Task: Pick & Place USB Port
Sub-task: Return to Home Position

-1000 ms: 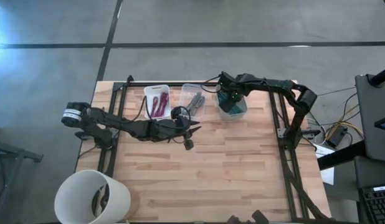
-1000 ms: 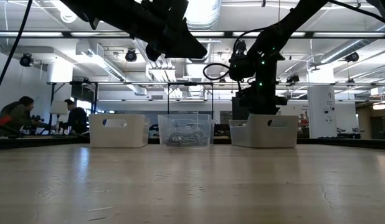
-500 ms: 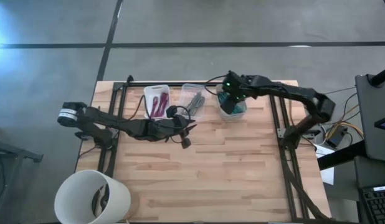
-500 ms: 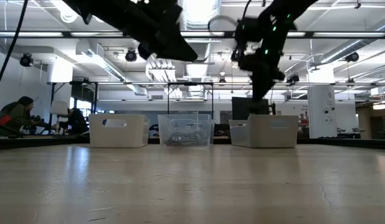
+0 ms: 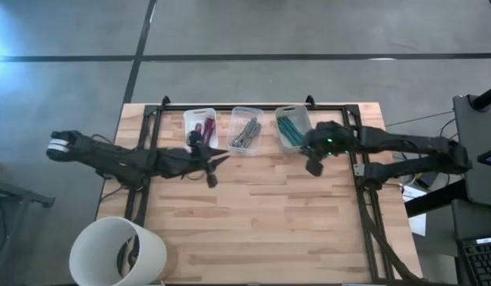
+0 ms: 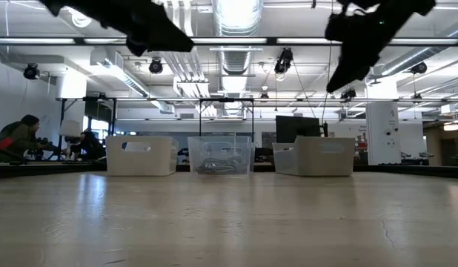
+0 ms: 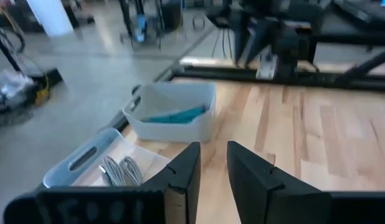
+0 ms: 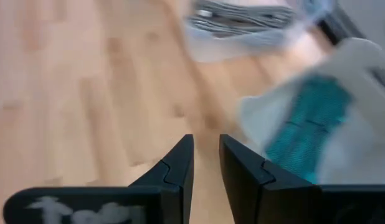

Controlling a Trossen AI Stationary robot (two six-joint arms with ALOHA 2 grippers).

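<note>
blue charger cables point(image 5: 291, 127): lying in the gray bin point(image 5: 294, 110), the rightmost of three bins in a row at the far edge of the surface point(image 5: 261, 226).
clear bin point(image 5: 247, 110): middle of the row, holding gray cables point(image 5: 245, 132).
white bin point(image 5: 200, 112): left end of the row, holding dark red cables point(image 5: 199, 133).
left jaws: at the end of the left arm point(image 5: 134, 161), raised above bare wood just in front of the white bin; nearly clenched with a thin gap, grasping nothing.
right jaws: at the end of the right arm point(image 5: 388, 143), raised near the gray bin's near right corner; also nearly clenched and empty.
people point(image 6: 21, 137): seated in the room beyond.
</note>
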